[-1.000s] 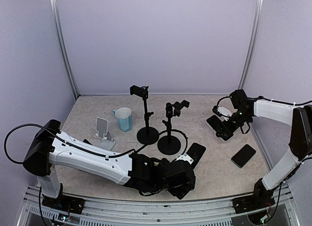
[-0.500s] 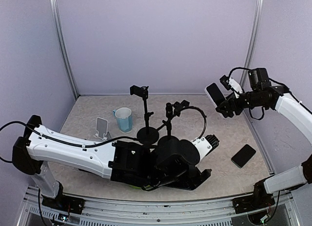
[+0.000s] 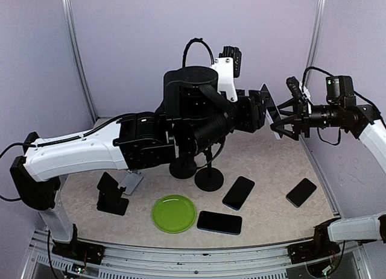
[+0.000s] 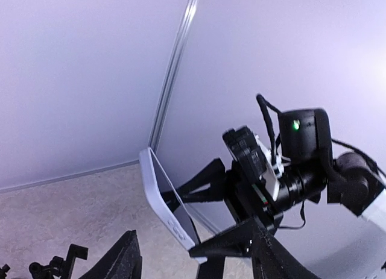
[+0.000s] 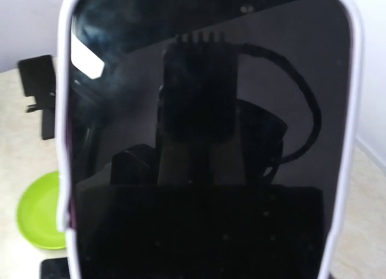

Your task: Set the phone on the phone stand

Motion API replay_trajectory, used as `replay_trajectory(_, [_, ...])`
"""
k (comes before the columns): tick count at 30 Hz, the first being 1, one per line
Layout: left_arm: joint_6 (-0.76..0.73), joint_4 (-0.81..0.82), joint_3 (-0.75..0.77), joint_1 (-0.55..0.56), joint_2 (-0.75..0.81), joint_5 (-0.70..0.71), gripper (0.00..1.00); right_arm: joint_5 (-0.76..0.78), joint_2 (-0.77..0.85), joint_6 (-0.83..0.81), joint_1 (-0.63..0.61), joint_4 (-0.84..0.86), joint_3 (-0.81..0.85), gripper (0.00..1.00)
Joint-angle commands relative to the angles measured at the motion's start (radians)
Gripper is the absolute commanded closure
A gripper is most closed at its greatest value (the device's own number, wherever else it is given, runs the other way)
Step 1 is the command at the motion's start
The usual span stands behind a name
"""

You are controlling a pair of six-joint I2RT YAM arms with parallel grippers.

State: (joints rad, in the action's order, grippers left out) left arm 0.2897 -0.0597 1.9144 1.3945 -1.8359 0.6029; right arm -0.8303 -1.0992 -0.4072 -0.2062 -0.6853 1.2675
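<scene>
My right gripper is shut on a phone in a white case and holds it high above the table's right side. The phone's dark screen fills the right wrist view. My left gripper is raised, open and empty, pointing at the phone from the left, just short of it. In the left wrist view the phone stands edge-on between the right gripper's black fingers, just beyond my open left gripper. Two black pole stands stand mid-table, partly hidden by the left arm. A white folding stand peeks out at the left.
Three dark phones lie on the table. A green plate lies at the front; it also shows in the right wrist view. A black block-like stand sits front left. The left arm spans the table's middle.
My left arm has swung up from low over the table's front to the height of the held phone, uncovering the green plate and a phone. The right gripper kept the phone and turned towards the left gripper.
</scene>
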Motion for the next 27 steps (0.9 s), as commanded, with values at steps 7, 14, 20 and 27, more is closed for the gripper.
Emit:
replay_trajectory(7, [0.284, 0.041, 0.108, -0.058, -0.138, -0.111, 0.63, -0.108, 0.061, -0.042, 0.004, -0.006, -0.013, 1.0])
replay_trajectory(14, [0.31, 0.04, 0.155, -0.071, -0.187, -0.148, 0.67, -0.084, 0.058, -0.056, -0.01, 0.01, -0.029, 1.0])
replay_trajectory(20, [0.354, 0.058, 0.153, -0.104, -0.202, -0.208, 0.8, -0.054, 0.062, -0.066, -0.013, 0.01, -0.038, 1.0])
replay_trajectory(27, [0.371, 0.077, 0.151, -0.123, -0.215, -0.243, 0.95, -0.025, 0.068, -0.079, -0.016, 0.007, -0.049, 1.0])
